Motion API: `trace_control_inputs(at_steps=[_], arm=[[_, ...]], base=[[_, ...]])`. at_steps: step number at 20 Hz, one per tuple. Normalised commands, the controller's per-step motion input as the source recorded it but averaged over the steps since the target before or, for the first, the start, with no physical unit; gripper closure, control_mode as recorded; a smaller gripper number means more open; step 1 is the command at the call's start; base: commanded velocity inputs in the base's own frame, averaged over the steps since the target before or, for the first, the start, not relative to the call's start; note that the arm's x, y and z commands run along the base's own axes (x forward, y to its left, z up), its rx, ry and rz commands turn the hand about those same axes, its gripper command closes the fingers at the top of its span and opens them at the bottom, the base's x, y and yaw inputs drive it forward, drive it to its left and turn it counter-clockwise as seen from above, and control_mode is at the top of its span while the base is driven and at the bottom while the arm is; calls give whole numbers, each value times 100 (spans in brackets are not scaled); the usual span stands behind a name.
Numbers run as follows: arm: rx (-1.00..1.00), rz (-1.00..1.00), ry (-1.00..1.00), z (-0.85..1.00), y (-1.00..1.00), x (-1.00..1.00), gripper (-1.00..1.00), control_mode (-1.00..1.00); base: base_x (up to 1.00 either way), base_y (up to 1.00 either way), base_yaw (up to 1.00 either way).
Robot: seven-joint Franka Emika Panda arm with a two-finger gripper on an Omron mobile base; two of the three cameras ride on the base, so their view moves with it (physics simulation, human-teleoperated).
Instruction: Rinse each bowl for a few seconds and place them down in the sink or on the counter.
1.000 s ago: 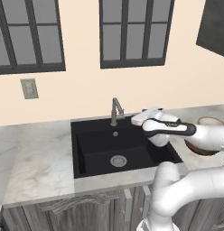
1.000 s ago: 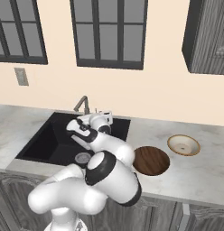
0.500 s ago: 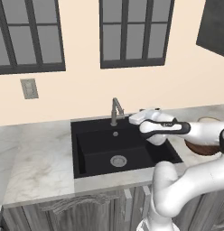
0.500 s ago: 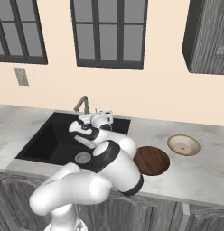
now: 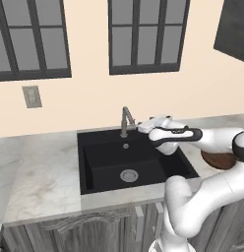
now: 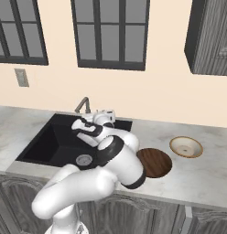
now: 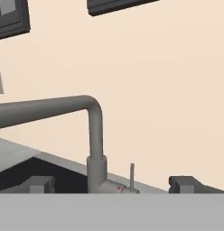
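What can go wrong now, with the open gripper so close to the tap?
1. The open gripper points at the tap at close range; it may bump the body instead of catching the thin lever.
2. Both bowls, dark brown and tan-rimmed, sit on the counter beside the arm; a wide swing might knock them.
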Motion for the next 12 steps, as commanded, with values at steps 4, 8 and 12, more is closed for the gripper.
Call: trace_control_inputs(at_steps=[4,8,12], arm=[[2,0,0,-9,0,32,-100,-100],[2,0,1,-19,0,25,-100,-100],[2,0,0,-21,0,24,-100,-100]], base=[[0,0,0],[0,0,0],[0,0,0]])
